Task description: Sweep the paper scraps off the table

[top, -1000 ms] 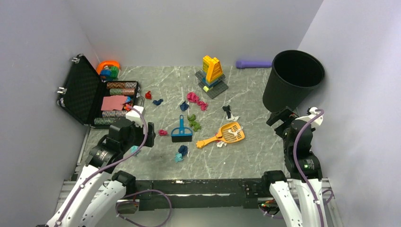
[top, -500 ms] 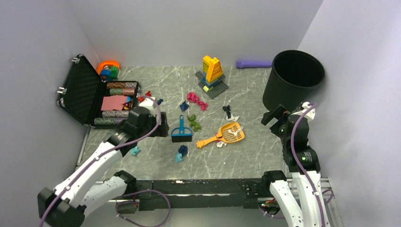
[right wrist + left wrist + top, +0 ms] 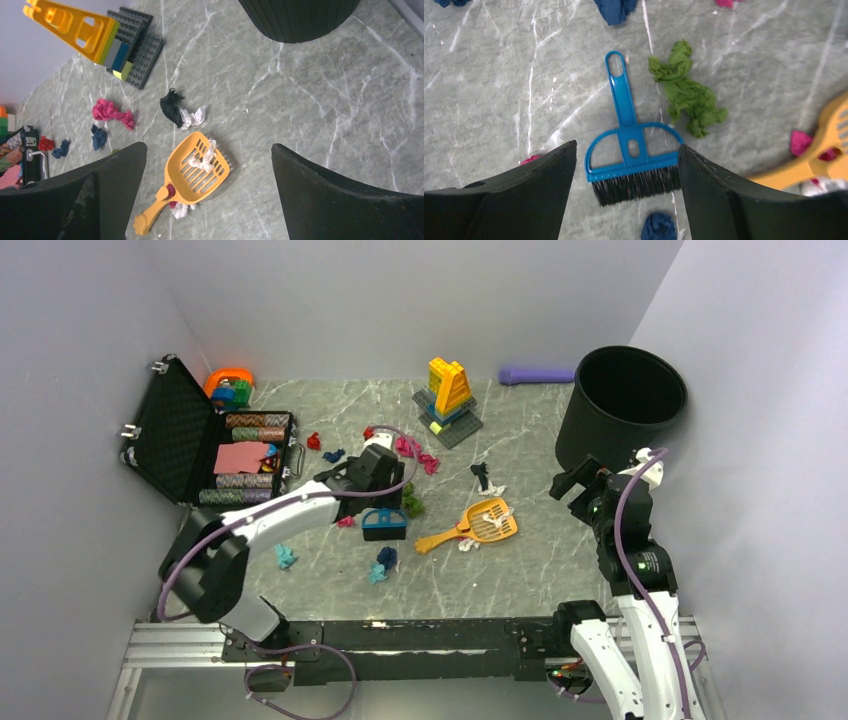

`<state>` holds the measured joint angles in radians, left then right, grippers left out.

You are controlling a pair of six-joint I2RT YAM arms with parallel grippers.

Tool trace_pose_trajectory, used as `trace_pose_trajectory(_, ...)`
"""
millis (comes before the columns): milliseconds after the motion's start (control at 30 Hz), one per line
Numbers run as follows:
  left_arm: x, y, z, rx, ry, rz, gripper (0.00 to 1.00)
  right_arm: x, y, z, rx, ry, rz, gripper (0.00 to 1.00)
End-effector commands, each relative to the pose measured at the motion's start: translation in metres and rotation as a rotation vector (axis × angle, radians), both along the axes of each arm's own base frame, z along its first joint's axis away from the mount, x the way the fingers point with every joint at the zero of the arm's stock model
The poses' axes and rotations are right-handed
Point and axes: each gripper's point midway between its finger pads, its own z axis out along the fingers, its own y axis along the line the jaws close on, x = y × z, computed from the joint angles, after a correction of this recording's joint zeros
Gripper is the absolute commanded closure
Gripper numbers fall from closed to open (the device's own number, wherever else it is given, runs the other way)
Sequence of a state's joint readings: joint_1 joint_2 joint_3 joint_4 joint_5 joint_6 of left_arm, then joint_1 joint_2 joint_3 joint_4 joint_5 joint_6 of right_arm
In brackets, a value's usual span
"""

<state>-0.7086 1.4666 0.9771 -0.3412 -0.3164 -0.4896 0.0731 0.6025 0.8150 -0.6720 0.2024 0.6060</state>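
Observation:
Paper scraps lie across the table (image 3: 540, 560): a pink wad (image 3: 412, 450), a green one (image 3: 410, 502), a blue one (image 3: 385, 560), a teal one (image 3: 285, 558) and a black one (image 3: 481, 475). A blue hand brush (image 3: 629, 150) lies flat, bristles toward me. My left gripper (image 3: 627, 147) hangs open over it, one jaw on each side of the brush head, the green scrap (image 3: 686, 97) just beyond. An orange slotted scoop (image 3: 197, 172) holds a white scrap (image 3: 205, 157). My right gripper (image 3: 208, 146) is open and empty to the right of it, near the bin.
A black bin (image 3: 620, 405) stands at the back right. The yellow-orange brick build (image 3: 448, 395) sits on a grey plate at the back. An open black case (image 3: 195, 445) with chips is at the left. A purple cylinder (image 3: 537, 374) lies along the back wall.
My left arm has swung from the front left out to the brush, and its jaws have narrowed a little. The right gripper has shifted slightly left.

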Motion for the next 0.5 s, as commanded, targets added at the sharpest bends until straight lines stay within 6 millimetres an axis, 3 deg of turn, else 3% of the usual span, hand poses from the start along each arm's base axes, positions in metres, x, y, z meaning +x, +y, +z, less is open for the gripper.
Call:
trace_pose_trajectory(0,0.032,-0.008,0.006,0.017,-0.061,0.098,0.24,0.003,-0.001,0.029,0.003,-0.081,-0.004,0.01)
trace_pose_trajectory(233,0.043,-0.016,-0.027,0.038,-0.015,0.137,0.33,0.001,-0.002,0.026,-0.008,-0.072,-0.004,0.02)
trace_pose_trajectory(467,0.039,-0.014,-0.064,0.061,0.055,0.192,0.38,0.000,0.000,0.025,0.000,-0.065,0.006,0.03)
